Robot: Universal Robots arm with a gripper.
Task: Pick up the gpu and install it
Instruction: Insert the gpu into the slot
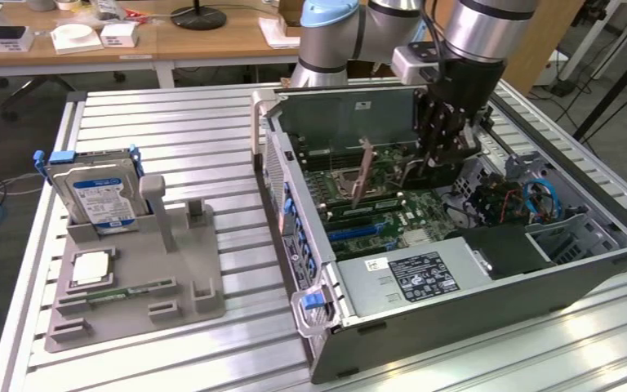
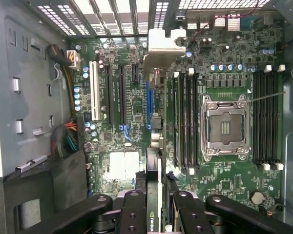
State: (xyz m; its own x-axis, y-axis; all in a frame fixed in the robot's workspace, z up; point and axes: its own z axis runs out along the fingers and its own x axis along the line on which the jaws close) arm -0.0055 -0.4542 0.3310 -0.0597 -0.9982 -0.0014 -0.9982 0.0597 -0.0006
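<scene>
Fingers: you have the gripper [image 1: 436,163] [image 2: 157,197] inside the open case [image 1: 455,327]. Its fingers [image 2: 132,212] are drawn in narrow, one pressed on each face of the gpu [image 2: 155,165] [image 1: 364,169].
Gpu: you hold it on edge, running straight out from between the fingers toward the case's rear wall. In the exterior view it leans a little.
Bracket: the pale metal bracket [image 2: 163,46] is at the end of the card farthest from the fingers, close to the vented rear wall.
Board: the green board [image 2: 132,97] lies beneath the fingers, with the gpu above it. You cannot tell whether the card's lower edge touches any slot.
Blue slot: the blue slot [image 2: 148,105] runs under the line of the gpu, just beyond the fingertips, and the card partly hides it.
Socket: the metal-framed socket [image 2: 223,127] lies off to one side of the fingers, with rows of memory slots [image 2: 185,122] on both its flanks.
Power supply: the grey power supply [image 1: 417,273] with a dark label is near the fingers, on the camera's side of them in the exterior view.
Hard drive: the hard drive [image 1: 98,192] is well apart from the fingers, toward the exterior view's left. It stands upright in a grey holder [image 1: 188,269] outside the case.
Memory stick: the memory stick [image 1: 128,291] lies flat on the holder, also well apart from the fingers.
Surface: the slatted metal surface [image 1: 183,122] carries both case and holder.
</scene>
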